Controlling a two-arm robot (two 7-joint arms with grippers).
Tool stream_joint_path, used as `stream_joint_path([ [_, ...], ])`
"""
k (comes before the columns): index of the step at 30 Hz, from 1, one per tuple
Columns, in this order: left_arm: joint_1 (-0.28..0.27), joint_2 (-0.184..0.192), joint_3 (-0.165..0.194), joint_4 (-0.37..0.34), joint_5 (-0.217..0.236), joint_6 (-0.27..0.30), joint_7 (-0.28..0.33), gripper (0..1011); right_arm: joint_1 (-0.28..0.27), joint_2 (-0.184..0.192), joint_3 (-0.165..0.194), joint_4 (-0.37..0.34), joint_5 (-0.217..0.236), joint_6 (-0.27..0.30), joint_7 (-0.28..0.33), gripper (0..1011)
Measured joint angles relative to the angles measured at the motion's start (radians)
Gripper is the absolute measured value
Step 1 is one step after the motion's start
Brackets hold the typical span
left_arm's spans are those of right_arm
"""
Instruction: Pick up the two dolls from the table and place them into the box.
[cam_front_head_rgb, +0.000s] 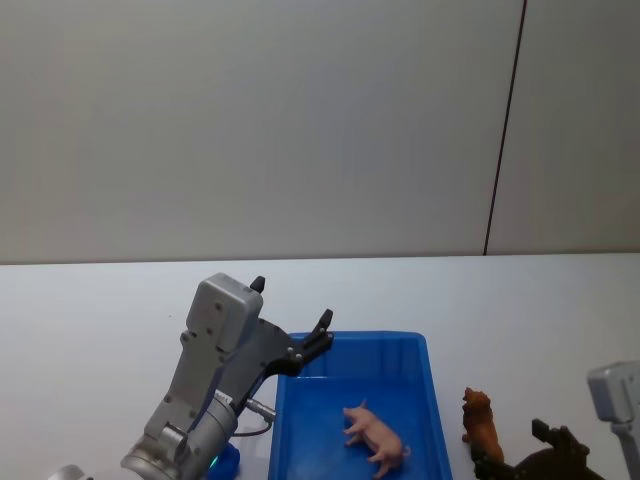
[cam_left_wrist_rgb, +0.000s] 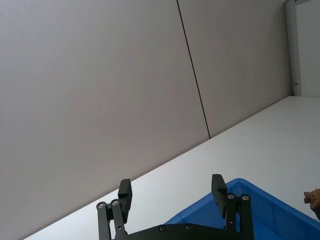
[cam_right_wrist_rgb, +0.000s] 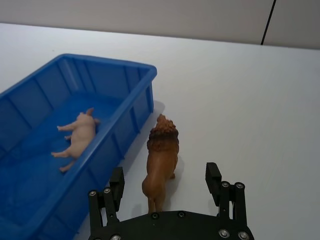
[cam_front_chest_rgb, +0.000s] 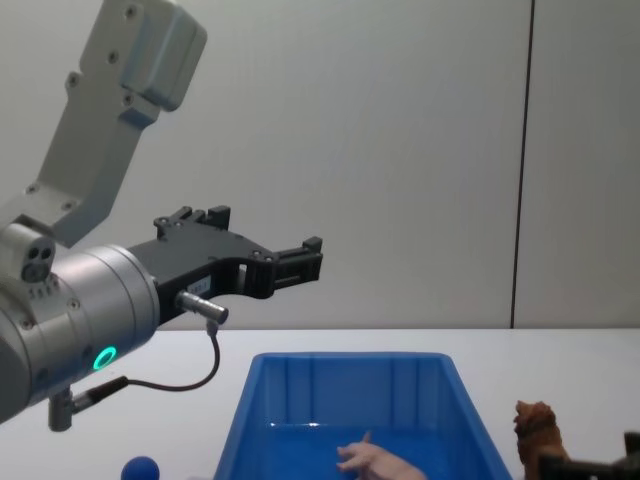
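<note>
Reach with nearer right end effector, spread apart, toward brown doll at 12 o'clock on worktop, long axis 12-to-6. Left end effector, apart, above box.

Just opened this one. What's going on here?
One doll is already in: the pink doll lies on its side inside the blue box. The brown doll stands on the table just to the right of the box. The right gripper is open and lined up behind the brown doll, not yet gripping it. The left gripper is open and empty, raised near the box's far left corner.
</note>
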Motion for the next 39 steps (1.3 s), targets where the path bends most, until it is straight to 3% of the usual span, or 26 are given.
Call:
stream_joint_path([
  [6,0.0,0.0,0.0,0.0,0.0,0.0,0.0,1003,0.009,-0.008,-0.005,0.034,-0.002,0.008,0.009,965],
  [14,0.0,0.0,0.0,0.0,0.0,0.0,0.0,1003,0.024,-0.023,-0.013,0.068,-0.012,0.011,0.016,780],
  [17,0.0,0.0,0.0,0.0,0.0,0.0,0.0,1003,0.027,-0.027,-0.015,0.074,-0.017,0.008,0.016,641],
  [29,0.0,0.0,0.0,0.0,0.0,0.0,0.0,1003,0.031,-0.032,-0.017,0.077,-0.027,-0.003,0.005,282],
  [39,0.0,0.0,0.0,0.0,0.0,0.0,0.0,1003,0.032,-0.03,-0.009,0.051,-0.038,-0.033,-0.024,278],
])
